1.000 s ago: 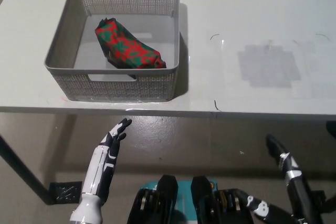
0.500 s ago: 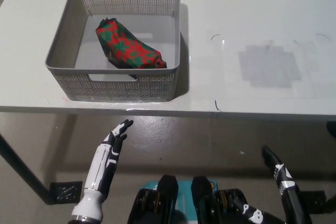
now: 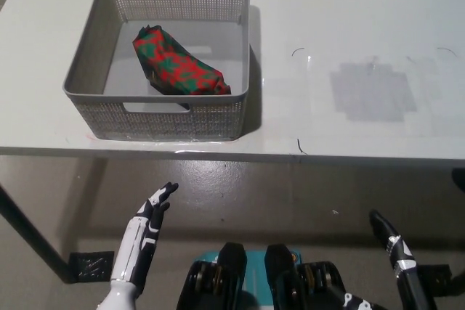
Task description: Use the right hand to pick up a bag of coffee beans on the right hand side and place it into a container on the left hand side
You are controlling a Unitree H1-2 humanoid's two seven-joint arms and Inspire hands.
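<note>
Inside the grey perforated basket (image 3: 94,56) at the table's (image 3: 349,19) left lies the red-and-green patterned coffee bean bag (image 3: 178,64), diagonal on the basket floor, with no legible writing. Both hands hang below the table edge, well apart from the bag: the white left hand (image 3: 154,208) at lower left, empty with fingers extended; the black right hand (image 3: 389,237) at lower right, empty and unclenched.

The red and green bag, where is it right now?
In the head view, the red and green bag lies inside the grey basket on the table's left side, far from both hands, which are below the table's edge.
</note>
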